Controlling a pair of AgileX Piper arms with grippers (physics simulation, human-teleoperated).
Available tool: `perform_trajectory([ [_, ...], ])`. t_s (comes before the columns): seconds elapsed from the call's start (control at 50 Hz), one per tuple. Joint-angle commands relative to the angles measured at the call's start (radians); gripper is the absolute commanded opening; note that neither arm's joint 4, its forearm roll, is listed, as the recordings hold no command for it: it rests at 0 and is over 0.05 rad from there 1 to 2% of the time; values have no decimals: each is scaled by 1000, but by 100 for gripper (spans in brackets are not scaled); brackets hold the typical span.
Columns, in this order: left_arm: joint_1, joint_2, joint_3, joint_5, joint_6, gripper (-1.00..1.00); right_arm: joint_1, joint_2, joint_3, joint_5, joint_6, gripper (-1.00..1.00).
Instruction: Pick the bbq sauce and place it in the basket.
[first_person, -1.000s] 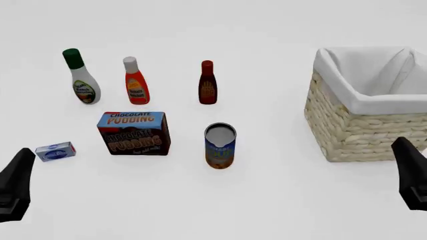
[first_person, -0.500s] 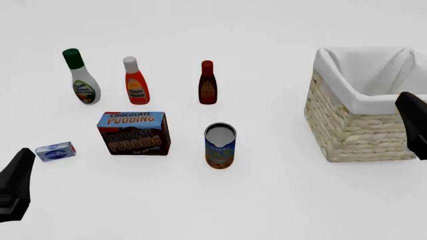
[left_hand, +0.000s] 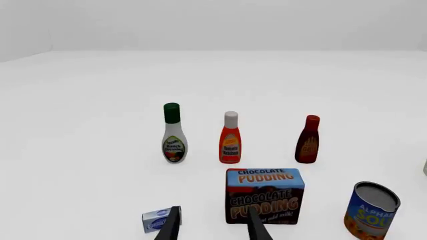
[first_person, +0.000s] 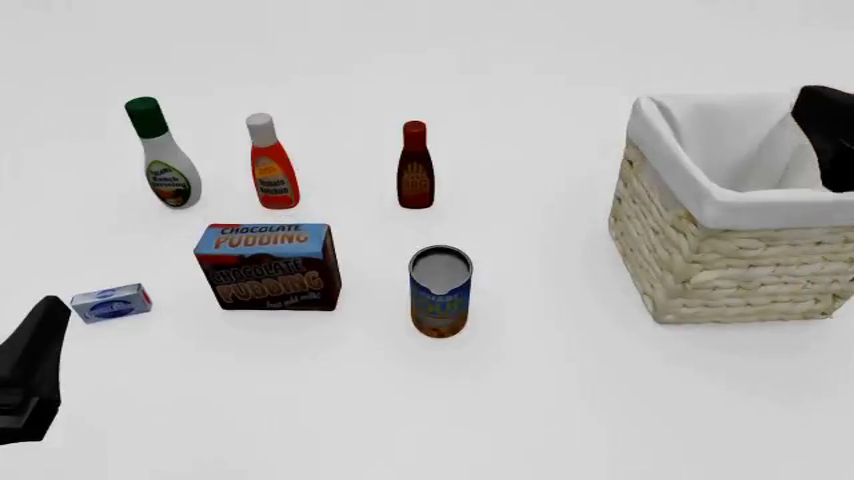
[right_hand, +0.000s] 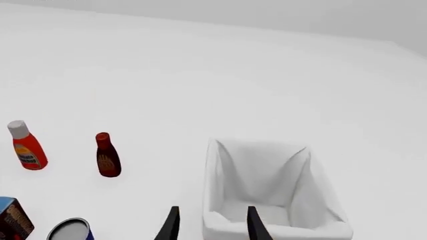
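The bbq sauce (first_person: 415, 168) is a slim dark reddish-brown bottle with a red cap. It stands upright at the back of the table, also in the left wrist view (left_hand: 307, 140) and the right wrist view (right_hand: 107, 156). The basket (first_person: 721, 260), wicker with a white lining, sits at the right and holds nothing (right_hand: 260, 170). My right gripper (first_person: 823, 125) hangs over the basket's far right side, open and holding nothing (right_hand: 212, 225). My left gripper (first_person: 38, 350) is low at the front left, open (left_hand: 213, 226), far from the bottle.
A white bottle with a green cap (first_person: 162, 160) and an orange-red bottle with a white cap (first_person: 271, 165) stand left of the sauce. In front of them are a chocolate pudding box (first_person: 267, 265), a soup can (first_person: 441, 292) and a small blue-white box (first_person: 110, 302).
My right gripper has risen from the front right edge to above the basket. The left gripper and all objects have stayed put.
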Motion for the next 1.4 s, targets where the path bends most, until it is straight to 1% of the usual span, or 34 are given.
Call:
perform_trajectory([
  [0.02,0,0,0,0,0,100,25,181,-178,20,5,100],
  [0.04,0,0,0,0,0,100,25,181,-179,20,5,100],
  [0.06,0,0,0,0,0,100,29,206,-196,10,-16,100],
  [0.08,0,0,0,0,0,100,38,227,-213,3,-19,100],
  [0.1,0,0,0,0,0,100,41,251,-234,7,-5,100],
  [0.12,0,0,0,0,0,100,39,277,-253,12,-14,100],
  [0.24,0,0,0,0,0,100,60,345,-315,6,-11,100],
  [0.26,0,0,0,0,0,100,82,382,-348,24,34,100],
  [0.3,0,0,0,0,0,100,87,393,-359,28,43,100],
  [0.32,0,0,0,0,0,100,86,402,-368,21,17,100],
  [0.34,0,0,0,0,0,100,90,412,-376,14,5,100],
  [0.36,0,0,0,0,0,100,99,433,-398,23,24,100],
  [0.38,0,0,0,0,0,100,103,446,-414,28,26,100],
  [0.42,0,0,0,0,0,100,106,455,-427,28,20,100],
  [0.44,0,0,0,0,0,100,108,482,-453,40,0,100],
  [0.52,0,0,0,0,0,100,137,511,-509,49,4,100],
  [0.56,0,0,0,0,0,100,141,516,-517,51,3,100],
  [0.66,0,0,0,0,0,100,163,582,-566,56,-15,100],
  [0.7,0,0,0,0,0,100,183,593,-580,52,-13,100],
  [1.0,0,0,0,0,0,100,243,704,-697,67,5,100],
  [1.18,0,0,0,0,0,100,302,789,-802,94,7,100],
  [1.2,0,0,0,0,0,100,303,820,-832,120,8,100],
  [1.24,0,0,0,0,0,100,309,824,-838,110,10,100],
  [1.3,0,0,0,0,0,100,331,858,-875,112,3,100],
  [1.4,0,0,0,0,0,100,345,905,-922,119,7,100],
])
